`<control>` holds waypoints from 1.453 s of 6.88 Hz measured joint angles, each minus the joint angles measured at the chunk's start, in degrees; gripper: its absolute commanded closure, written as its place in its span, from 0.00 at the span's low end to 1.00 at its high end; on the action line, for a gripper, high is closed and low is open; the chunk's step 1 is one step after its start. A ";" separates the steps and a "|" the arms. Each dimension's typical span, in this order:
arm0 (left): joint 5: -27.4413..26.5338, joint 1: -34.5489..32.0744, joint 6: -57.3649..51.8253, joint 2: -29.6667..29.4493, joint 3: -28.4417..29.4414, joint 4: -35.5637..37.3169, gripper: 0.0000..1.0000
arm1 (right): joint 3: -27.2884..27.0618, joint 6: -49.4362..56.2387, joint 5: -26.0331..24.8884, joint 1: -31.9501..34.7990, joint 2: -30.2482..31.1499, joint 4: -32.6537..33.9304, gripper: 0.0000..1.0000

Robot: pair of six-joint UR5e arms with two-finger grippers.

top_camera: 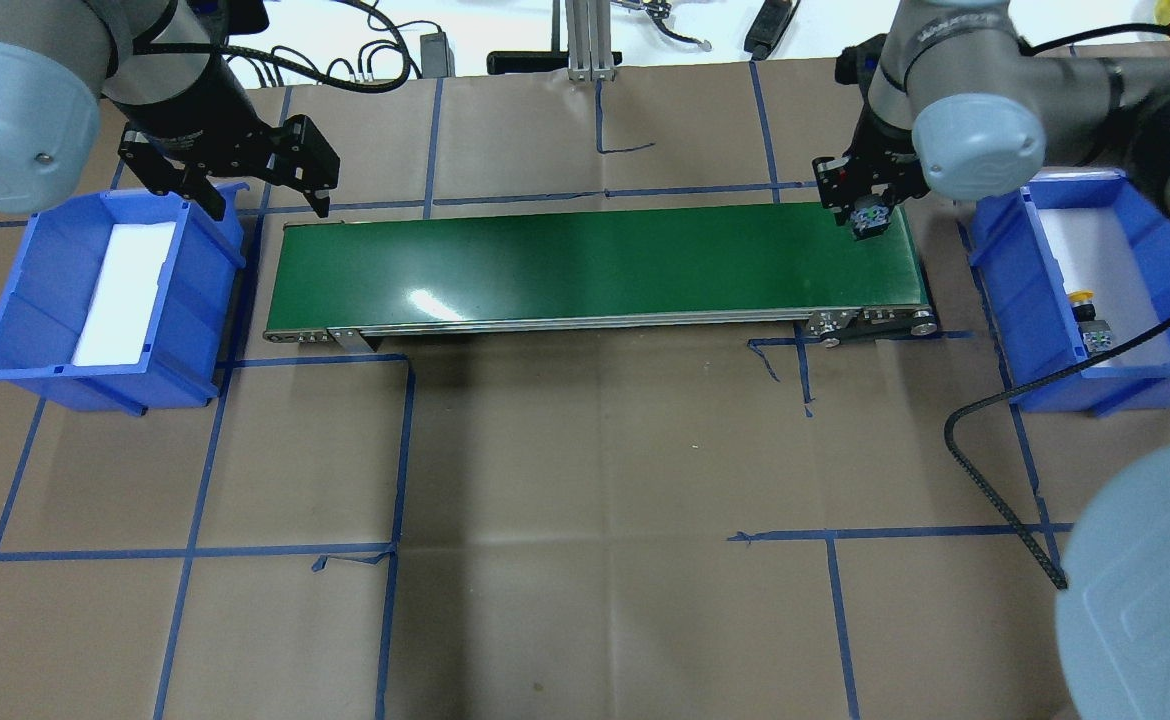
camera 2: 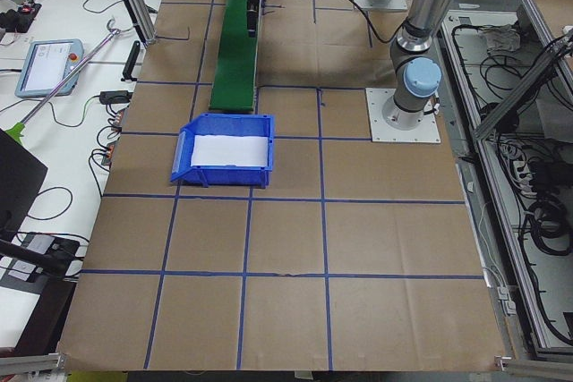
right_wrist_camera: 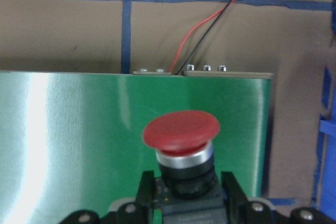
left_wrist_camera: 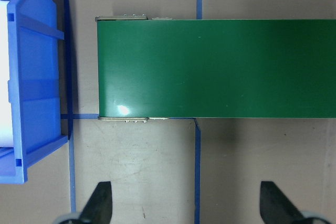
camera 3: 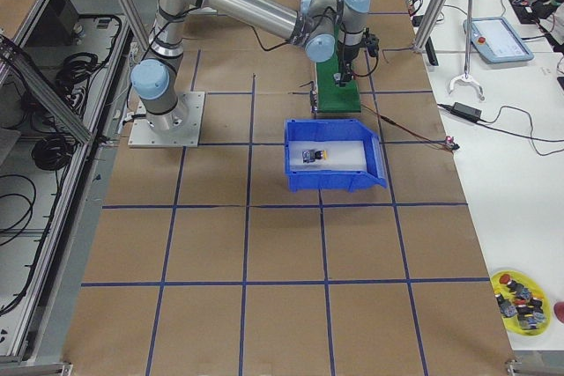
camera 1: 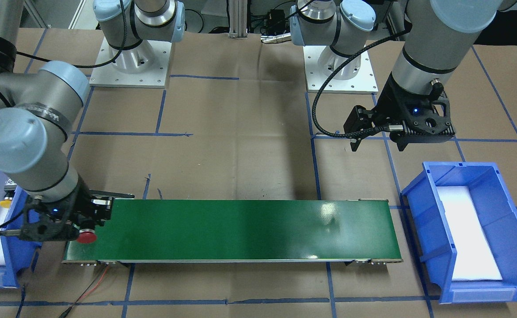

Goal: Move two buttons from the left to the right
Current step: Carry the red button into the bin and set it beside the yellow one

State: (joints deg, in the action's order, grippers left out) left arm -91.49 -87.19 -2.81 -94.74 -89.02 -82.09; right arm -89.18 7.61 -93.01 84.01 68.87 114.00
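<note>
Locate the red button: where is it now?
The red button is at the right end of the green belt in the overhead view, held by the right gripper, beside the blue bin holding the yellow button.

Button caps: red button [right_wrist_camera: 181, 130], yellow button [top_camera: 1080, 297]. Belt [camera 1: 241, 229] is green, bins [top_camera: 35, 295] blue, table [top_camera: 595, 500] brown with blue grid

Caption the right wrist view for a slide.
Right end effector holds the red-capped button above one end of the green conveyor belt.
</note>
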 measured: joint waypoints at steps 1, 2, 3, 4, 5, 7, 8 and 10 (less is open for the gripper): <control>0.00 -0.02 0.00 -0.02 0.04 0.00 0.00 | 1.89 2.91 -0.05 -3.97 1.56 -2.41 0.96; 0.00 -0.03 0.00 -0.04 0.05 0.00 0.00 | 4.26 5.87 0.02 -7.99 2.11 -5.18 0.97; 0.00 -0.02 0.00 -0.03 0.07 0.00 0.00 | 6.84 8.46 0.07 -11.93 2.08 -7.87 0.98; 0.00 -0.01 0.00 -0.03 0.07 0.00 0.00 | 8.32 10.12 0.19 -15.52 1.75 -9.01 0.98; 0.00 -0.02 0.00 -0.06 0.07 0.00 0.00 | 8.85 11.42 0.40 -18.47 0.64 -9.17 0.98; 0.00 -0.08 0.00 -0.09 0.07 0.00 0.00 | 8.76 14.71 0.60 -21.77 -3.57 -8.13 0.98; 0.00 -0.08 0.00 -0.12 0.07 0.00 0.00 | 7.83 15.53 0.59 -22.21 -5.00 -6.78 0.97; 0.00 -0.09 0.00 -0.17 0.10 0.00 0.00 | 2.94 15.90 0.75 -22.37 -6.16 -1.40 0.97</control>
State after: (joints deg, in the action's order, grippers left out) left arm -91.49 -87.28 -2.81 -94.91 -88.92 -82.09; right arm -86.24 23.51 -92.26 61.64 62.71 112.60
